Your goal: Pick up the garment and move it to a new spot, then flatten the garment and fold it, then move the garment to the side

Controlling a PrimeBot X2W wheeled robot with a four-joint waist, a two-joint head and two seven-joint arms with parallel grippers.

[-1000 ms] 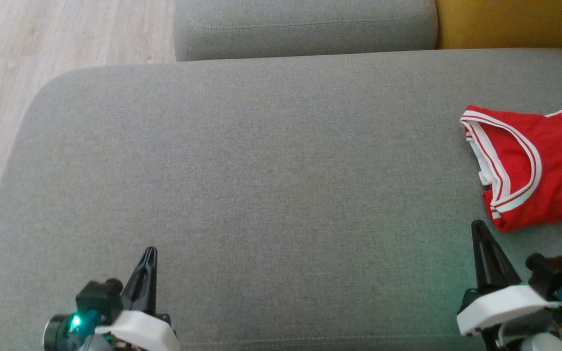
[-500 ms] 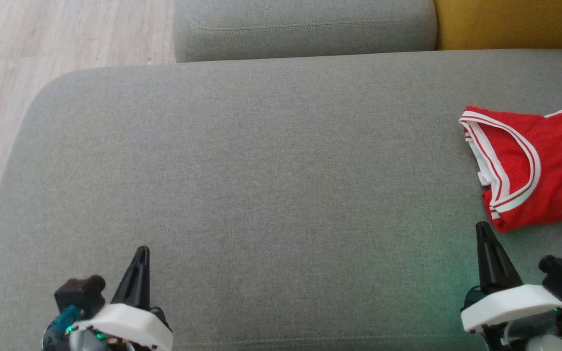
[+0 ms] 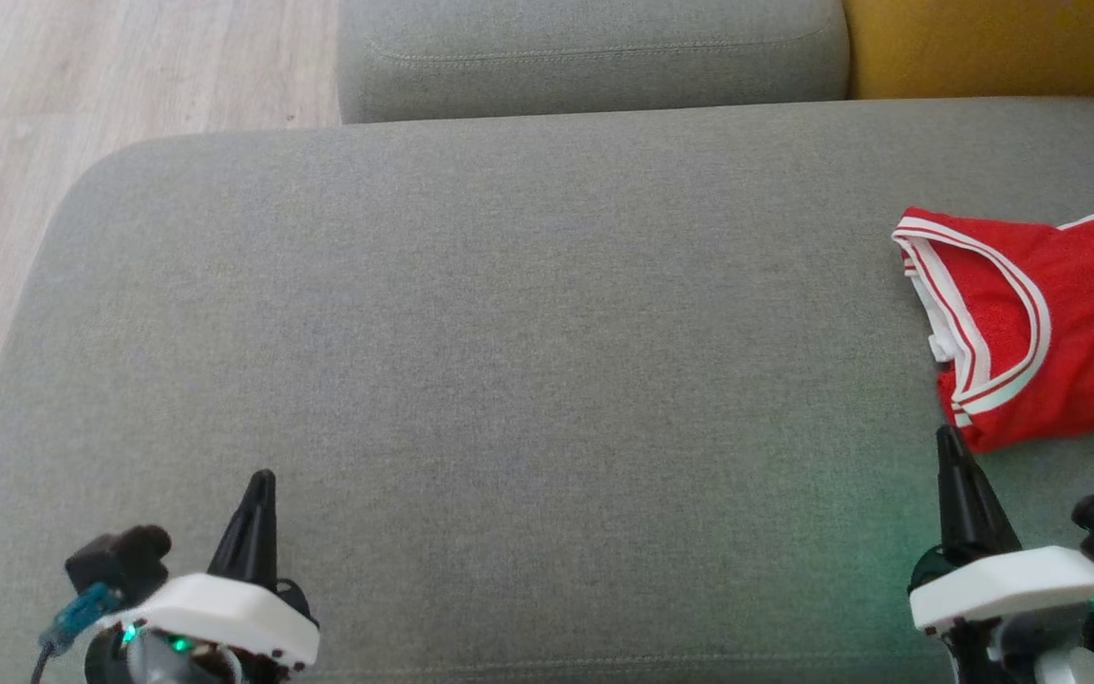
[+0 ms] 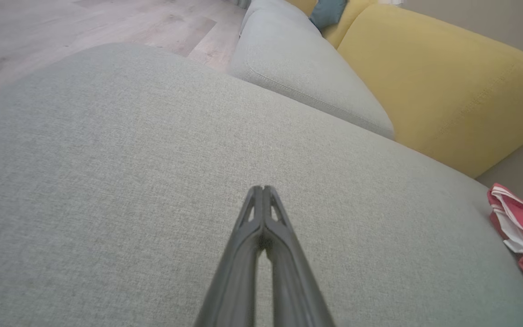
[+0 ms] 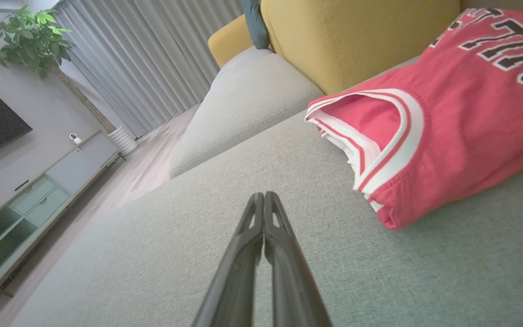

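While the folded red garment [image 3: 1041, 332] lies at three o'clock on the grey cushion [image 3: 509, 332], the left gripper [image 3: 260, 483] at seven o'clock and the right gripper [image 3: 948, 445] at four o'clock have their fingers pressed together, empty. The right tip is just beside the garment's corner, seemingly apart from it.

You face seat cushion [image 3: 509, 332]: grey coarse-weave fabric, matt; garment [image 3: 1069, 342]: red fine-knit cloth; floor [image 3: 82, 76]: pale wood-grain planks, smooth.

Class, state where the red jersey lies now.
In the head view, the red jersey lies on the grey cushion, far right, just beyond the right gripper.
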